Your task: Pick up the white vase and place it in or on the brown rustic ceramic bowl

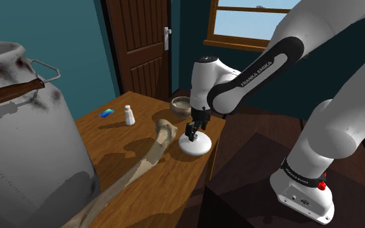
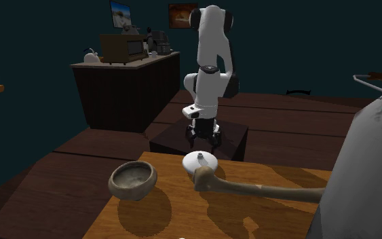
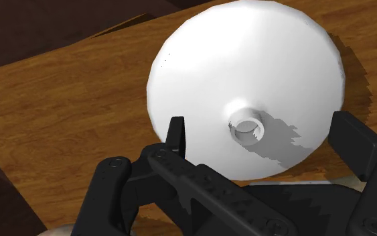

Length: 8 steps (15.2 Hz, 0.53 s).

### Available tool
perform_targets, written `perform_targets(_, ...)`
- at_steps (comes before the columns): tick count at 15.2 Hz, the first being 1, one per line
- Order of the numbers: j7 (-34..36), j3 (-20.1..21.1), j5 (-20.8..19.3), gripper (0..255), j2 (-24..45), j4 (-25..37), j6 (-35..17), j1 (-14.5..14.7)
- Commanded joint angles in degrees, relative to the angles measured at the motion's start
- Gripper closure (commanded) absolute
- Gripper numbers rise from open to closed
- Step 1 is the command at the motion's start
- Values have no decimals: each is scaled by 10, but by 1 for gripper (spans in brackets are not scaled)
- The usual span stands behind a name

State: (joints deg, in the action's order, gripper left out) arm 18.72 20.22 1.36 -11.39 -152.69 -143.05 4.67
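The white vase (image 1: 196, 148) (image 2: 199, 161) (image 3: 247, 67) is squat and wide with a short narrow neck. It stands upright on the wooden table (image 1: 135, 188), close to the edge nearest the arm's stand. My black gripper (image 1: 192, 135) (image 2: 203, 141) (image 3: 264, 137) hangs just above it, open. In the wrist view the fingers (image 3: 175, 134) stand on either side of the neck without touching it. The brown bowl (image 1: 181, 103) (image 2: 133, 180) sits upright and empty on the same table, a short way beyond the vase in the shoulder view.
A long pale bone-shaped object (image 1: 155, 152) (image 2: 264, 189) lies across the table, its knobbed end right beside the vase. A big grey milk can (image 1: 25, 149) (image 2: 372, 170) stands at the table's end. A small white shaker (image 1: 129, 115) and a blue card (image 1: 106, 113) lie farther off.
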Motion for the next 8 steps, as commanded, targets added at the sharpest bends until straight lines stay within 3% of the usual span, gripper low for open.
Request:
perform_targets(1, 6, 2, -8, 0, 15, -3, -19, -3)
perform_targets(8, 8, 3, -10, 0, 20, -4, -24, -4)
